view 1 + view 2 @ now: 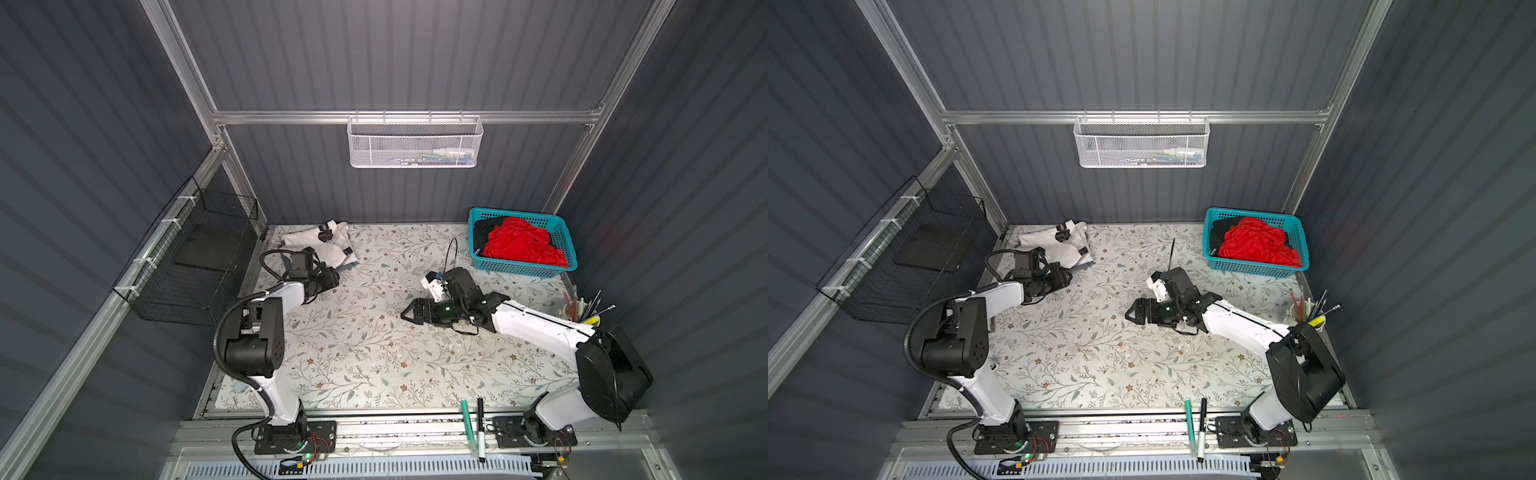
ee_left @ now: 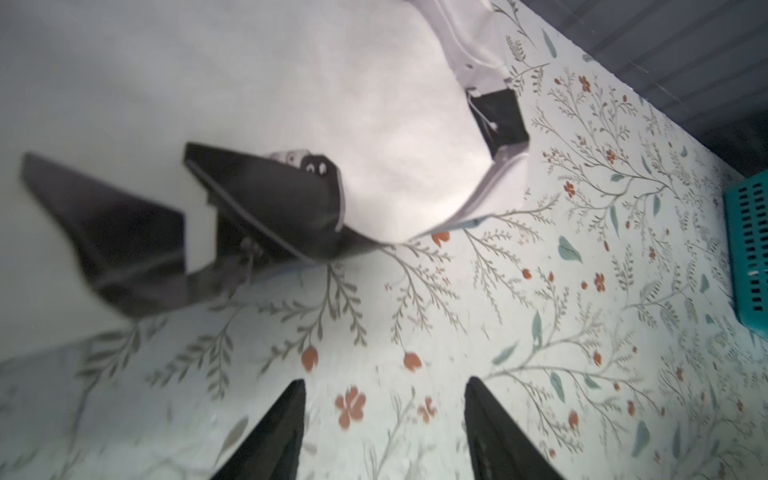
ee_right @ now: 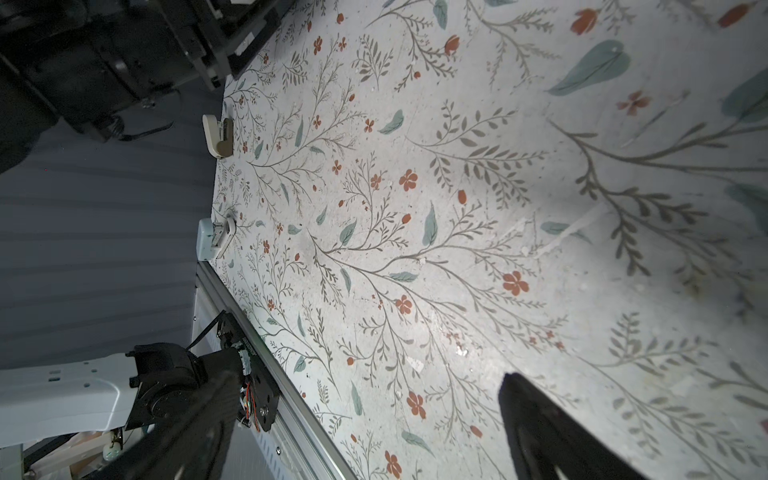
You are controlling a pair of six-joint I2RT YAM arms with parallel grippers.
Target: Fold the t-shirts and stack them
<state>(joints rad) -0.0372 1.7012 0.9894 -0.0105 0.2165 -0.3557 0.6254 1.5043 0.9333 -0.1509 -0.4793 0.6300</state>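
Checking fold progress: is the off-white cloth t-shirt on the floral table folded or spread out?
Folded: in both top views the off-white cloth t-shirt lies as a compact, layered bundle, not spread flat.

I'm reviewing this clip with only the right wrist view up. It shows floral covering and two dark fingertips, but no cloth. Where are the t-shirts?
Observer: In both top views an off-white t-shirt lies roughly folded at the far left corner of the floral covering.
Operator: And the rest?
Observer: A red t-shirt is bunched up in a teal basket at the far right, with a black one beside it in the same basket.
Operator: Is the left arm holding anything?
Observer: No. In its wrist view the left pincer is open over bare covering, just short of the off-white t-shirt's edge.
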